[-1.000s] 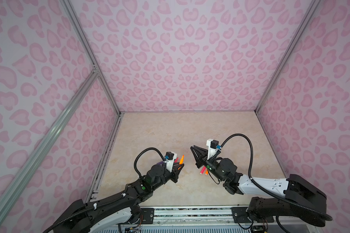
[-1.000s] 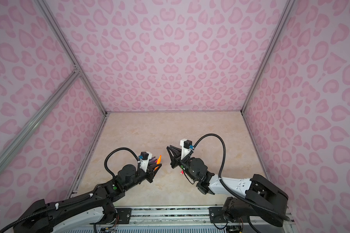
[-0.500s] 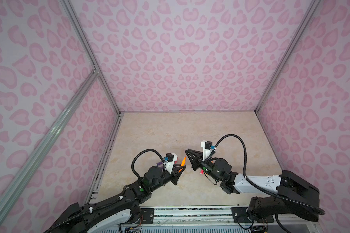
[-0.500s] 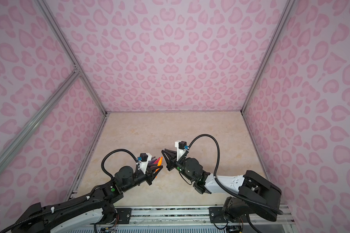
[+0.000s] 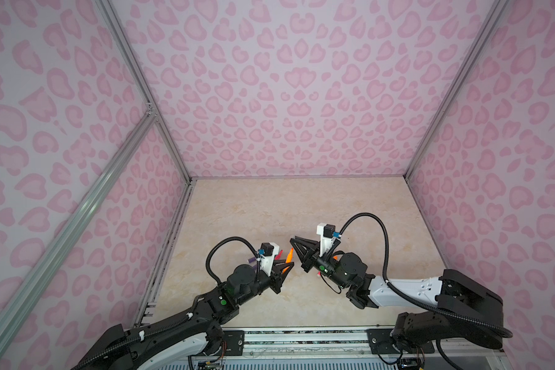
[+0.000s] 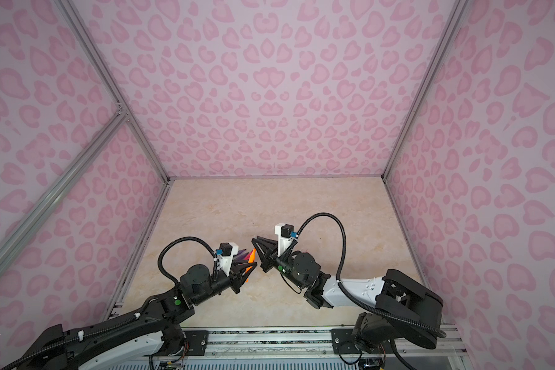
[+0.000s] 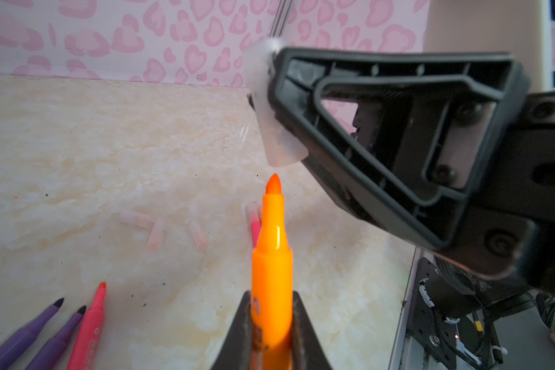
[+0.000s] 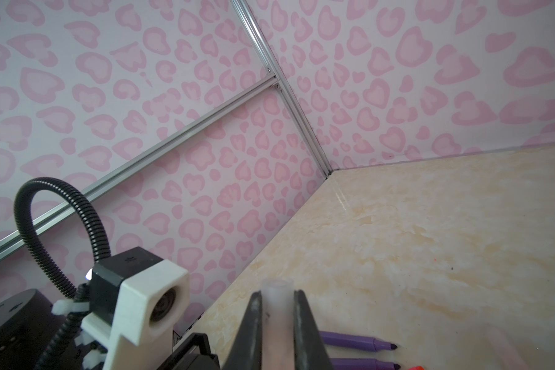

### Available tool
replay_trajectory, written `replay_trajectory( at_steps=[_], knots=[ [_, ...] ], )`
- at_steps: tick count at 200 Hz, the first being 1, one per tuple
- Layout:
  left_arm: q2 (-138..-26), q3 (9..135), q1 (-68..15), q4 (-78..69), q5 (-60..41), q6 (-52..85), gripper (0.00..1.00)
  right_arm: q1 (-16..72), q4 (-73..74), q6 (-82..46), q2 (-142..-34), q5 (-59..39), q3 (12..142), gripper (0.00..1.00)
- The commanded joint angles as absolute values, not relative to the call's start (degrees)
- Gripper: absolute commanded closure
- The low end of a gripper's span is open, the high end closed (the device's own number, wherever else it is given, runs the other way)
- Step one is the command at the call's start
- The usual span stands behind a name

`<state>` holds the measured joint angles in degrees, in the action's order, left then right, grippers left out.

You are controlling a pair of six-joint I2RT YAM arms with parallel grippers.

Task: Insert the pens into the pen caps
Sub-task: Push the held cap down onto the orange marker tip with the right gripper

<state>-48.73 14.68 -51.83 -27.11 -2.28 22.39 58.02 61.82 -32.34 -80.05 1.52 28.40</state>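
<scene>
Left gripper [image 7: 271,296]: clamped on the orange pen [image 7: 272,256].
Right gripper [image 8: 277,294]: clamped on the clear cap [image 8: 277,290].
Clear cap position: just off the orange pen's tip, not touching.
Spare caps [image 7: 156,235]: on the table [image 7: 77,144], beyond the orange pen.

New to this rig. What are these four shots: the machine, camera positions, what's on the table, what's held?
Two robot arms reach over a beige table inside a pink-walled booth; each ends in a two-fingered pincer. Two pictures come from one overhead stereo camera, so they look nearly alike. The other two come from a camera on each wrist. The left pincer is shut on an orange pen, tip outward. The right pincer is shut on a clear cap, held just off that tip, not yet on it. Lying on the table are, among others, two purple pens, a pink pen and three loose caps.
</scene>
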Motion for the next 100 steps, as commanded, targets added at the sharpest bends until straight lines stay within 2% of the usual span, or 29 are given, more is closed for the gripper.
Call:
replay_trajectory(
  at_steps=[1,100],
  knots=[
    [-49.0,15.0,-51.8,-29.7,-1.8,22.4,0.97,58.0,64.1,-31.7,-80.2,2.1,28.6,0.95],
    [-47.8,14.3,-51.8,-29.6,-0.7,22.8,0.97,58.4,67.6,-33.7,-83.7,0.8,28.8,0.95]
  ],
)
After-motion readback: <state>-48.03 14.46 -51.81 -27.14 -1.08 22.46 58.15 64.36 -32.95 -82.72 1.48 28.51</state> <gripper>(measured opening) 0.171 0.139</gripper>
